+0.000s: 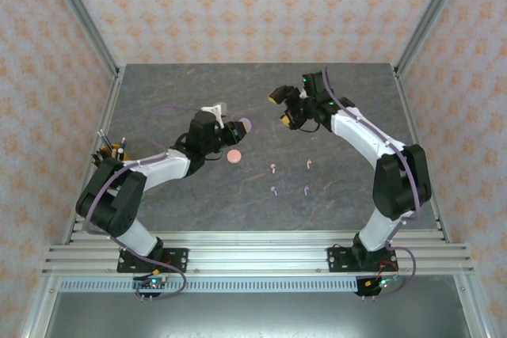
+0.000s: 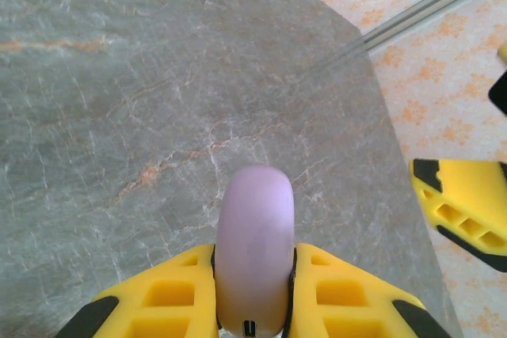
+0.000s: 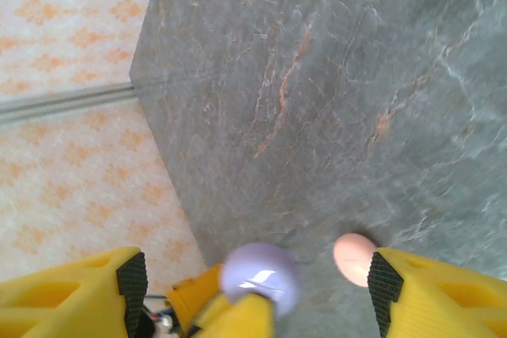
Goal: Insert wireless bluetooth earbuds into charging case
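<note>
Jaws of my left gripper (image 2: 253, 298) clamped on lilac round plastic case (image 2: 255, 227), edge-up above grey stone table (image 1: 158, 100), right gripper (image 1: 282, 108) jaws agape, pale pink stemmed earbuds (image 1: 273, 168), lilac stemmed earbuds (image 1: 274, 191) loose on table, detail too small, case bottom cropped

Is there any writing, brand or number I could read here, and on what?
None can be read.
The lilac case has a small dark mark on its rim, but no letters.
The pink case, the earbuds and the table bear no print.
The circuit boards at the arm bases are too small to read.
</note>
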Available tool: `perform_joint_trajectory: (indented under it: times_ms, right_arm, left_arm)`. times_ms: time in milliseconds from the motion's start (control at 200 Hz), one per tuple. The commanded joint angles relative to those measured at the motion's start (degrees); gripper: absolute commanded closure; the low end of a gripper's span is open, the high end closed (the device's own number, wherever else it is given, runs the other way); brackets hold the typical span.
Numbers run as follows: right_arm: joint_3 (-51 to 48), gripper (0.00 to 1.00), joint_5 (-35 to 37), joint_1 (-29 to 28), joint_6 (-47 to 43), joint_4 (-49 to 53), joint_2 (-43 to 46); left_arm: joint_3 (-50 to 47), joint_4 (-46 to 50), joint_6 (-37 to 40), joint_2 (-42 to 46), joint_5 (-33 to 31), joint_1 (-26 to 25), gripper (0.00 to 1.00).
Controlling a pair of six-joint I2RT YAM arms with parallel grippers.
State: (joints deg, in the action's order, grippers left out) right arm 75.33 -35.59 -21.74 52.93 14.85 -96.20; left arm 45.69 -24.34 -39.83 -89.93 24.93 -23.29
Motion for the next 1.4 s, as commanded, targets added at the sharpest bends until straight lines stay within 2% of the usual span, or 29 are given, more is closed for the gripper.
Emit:
perform_joint_trajectory:
  times_ms: [0, 140, 355, 941, 1156, 1396]
  right_arm:
    - [-3.8, 0.26, -5.0, -0.5, -20.5, -4.4, 3.8]
    - [-8.0, 0.28, -11.5, -0.5, -28.5, -7.4, 5.3]
    - [-10.0, 0.31, -18.7, -0.8, -26.7, -15.4, 5.0]
    - [-3.1, 0.36, -20.3, -4.2, -27.8, -13.7, -1.3]
    - [-3.1, 0.41, -16.9, -3.2, -27.4, -14.2, -4.5]
    - [-4.5, 0.45, -16.6, -1.8, -23.9, -17.3, -9.4]
  left_arm:
    - [3.8, 5.3, 4.9, 3.6, 9.0, 3.1, 1.0]
    - [6.4, 10.4, 7.2, 4.6, 16.0, 6.0, 1.0]
    - [9.4, 12.5, 7.1, 3.7, 22.3, 6.7, 1.0]
    - [11.1, 13.7, 6.7, 3.3, 23.6, 6.4, 1.0]
    - [11.3, 14.5, 6.9, 5.0, 24.8, 6.2, 1.0]
    - [11.8, 14.6, 6.5, 8.5, 25.8, 6.1, 1.0]
